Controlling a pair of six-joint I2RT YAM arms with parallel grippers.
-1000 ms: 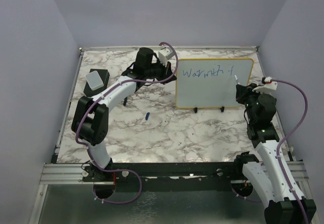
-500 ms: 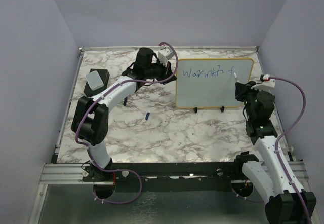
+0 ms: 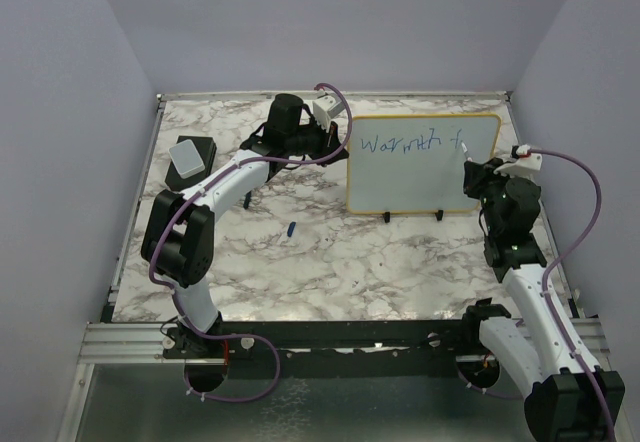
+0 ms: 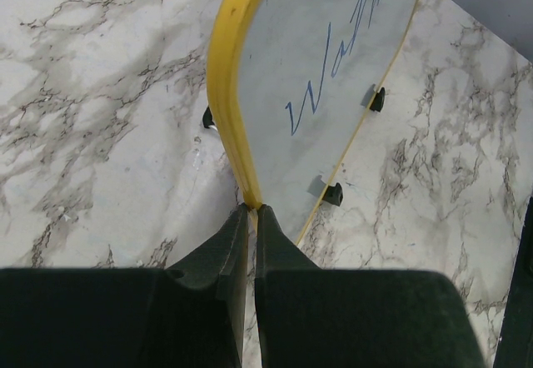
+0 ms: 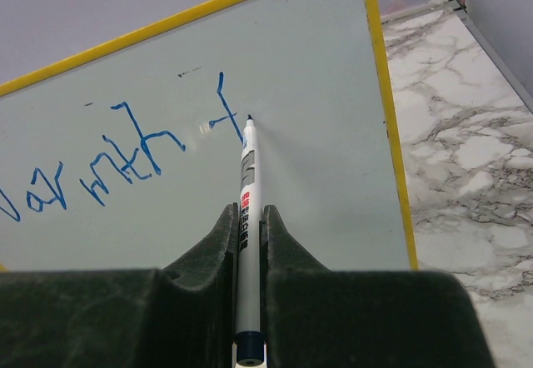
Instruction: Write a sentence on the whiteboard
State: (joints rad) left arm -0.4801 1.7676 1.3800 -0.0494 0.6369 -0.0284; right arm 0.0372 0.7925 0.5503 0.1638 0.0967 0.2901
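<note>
So, your right gripper (image 5: 250, 213) is clamped on the marker (image 5: 247, 164), whose long axis points straight ahead into the upright whiteboard (image 5: 316, 85). The tip sits at the "f" ending the sentence (image 5: 125, 147), and the blank board lies to its right. Your left gripper (image 4: 251, 215) pinches the board's yellow left edge, arm stretched far back.

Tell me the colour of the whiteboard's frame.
Yellow. The frame of the whiteboard shows best in the left wrist view.
</note>
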